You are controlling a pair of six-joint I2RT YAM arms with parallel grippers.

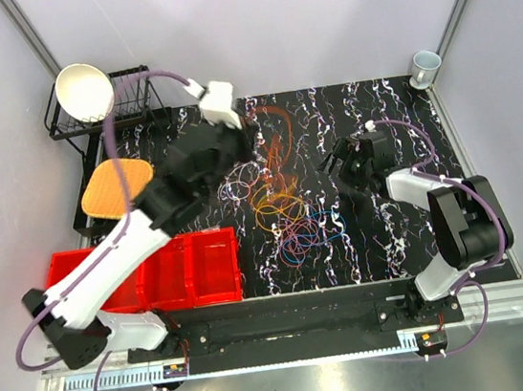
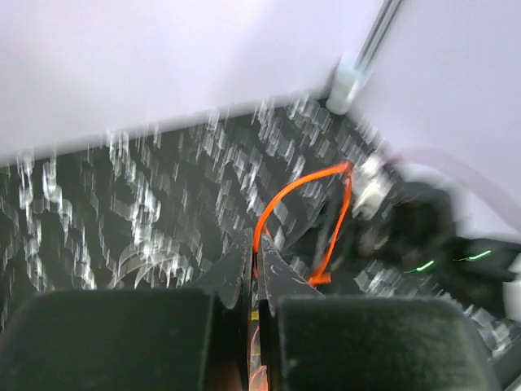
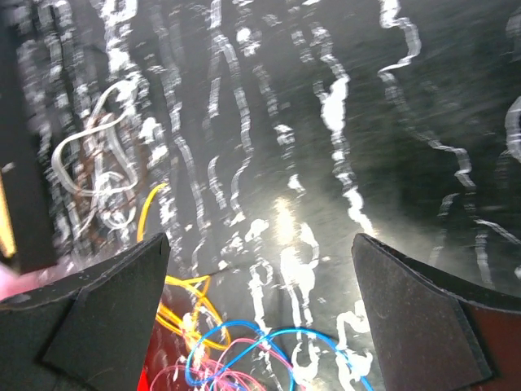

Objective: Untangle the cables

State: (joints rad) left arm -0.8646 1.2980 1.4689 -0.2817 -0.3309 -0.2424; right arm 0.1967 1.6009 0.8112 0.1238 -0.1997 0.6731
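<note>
Thin, flexible cables (image 1: 288, 213) are heaped in overlapping round loops near the middle of a black mat (image 1: 375, 248) patterned with white squiggles. An orange cable (image 2: 303, 186) is pinched between the clenched jaws of the left gripper (image 2: 259, 265). It arches up and rightward, blurred, a grasp seen clearly only in the left wrist view. The right gripper (image 3: 260, 240) is seen with jaws spread wide and empty above a yellow strand (image 3: 189, 303) and a blue strand (image 3: 244, 352).

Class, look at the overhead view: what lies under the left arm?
Red bins, an orange pad and the mat show beneath the left arm. The arm covers part of the bins, so anything lying there is hidden.
</note>
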